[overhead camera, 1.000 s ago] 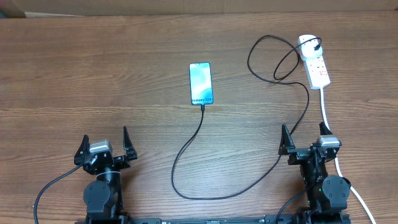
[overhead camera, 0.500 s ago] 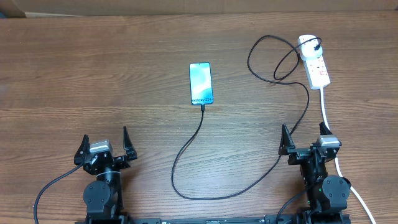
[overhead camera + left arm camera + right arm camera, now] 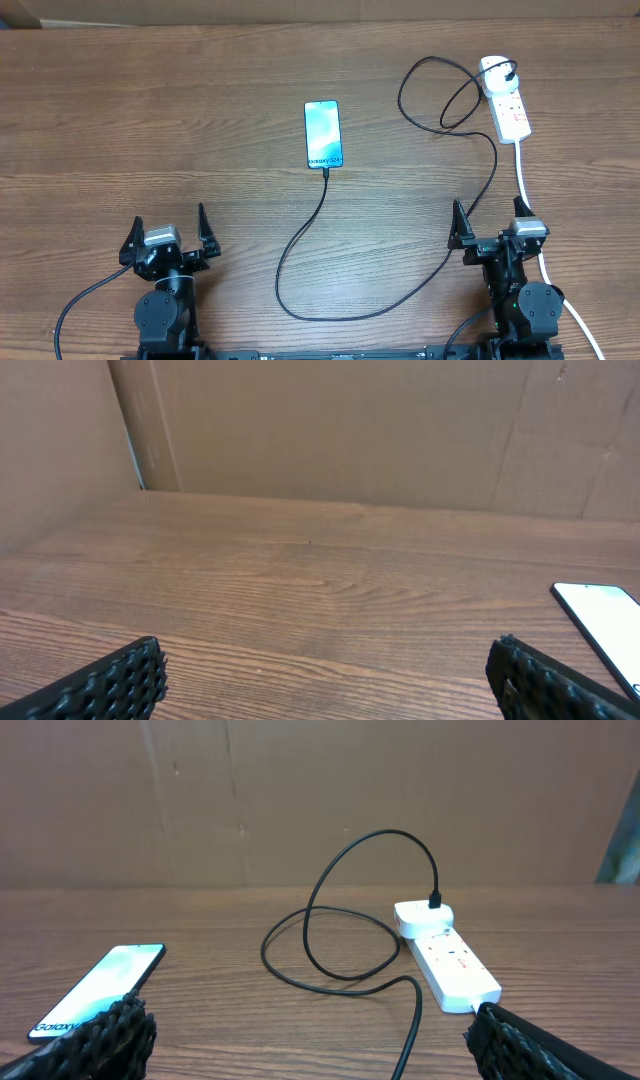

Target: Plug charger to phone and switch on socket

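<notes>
Your phone (image 3: 323, 134) lies flat and screen-up around mid-table. The charger (image 3: 300, 240) meets its near short end, sweeps toward you in a big loop, then curls off to the right, where its plug sits in the far end of the power strip (image 3: 507, 105). Your left gripper (image 3: 168, 230) and right gripper (image 3: 489, 218) sit at the near edge of the table (image 3: 120, 120), jaws spread wide, holding nothing, well apart from the phone.
</notes>
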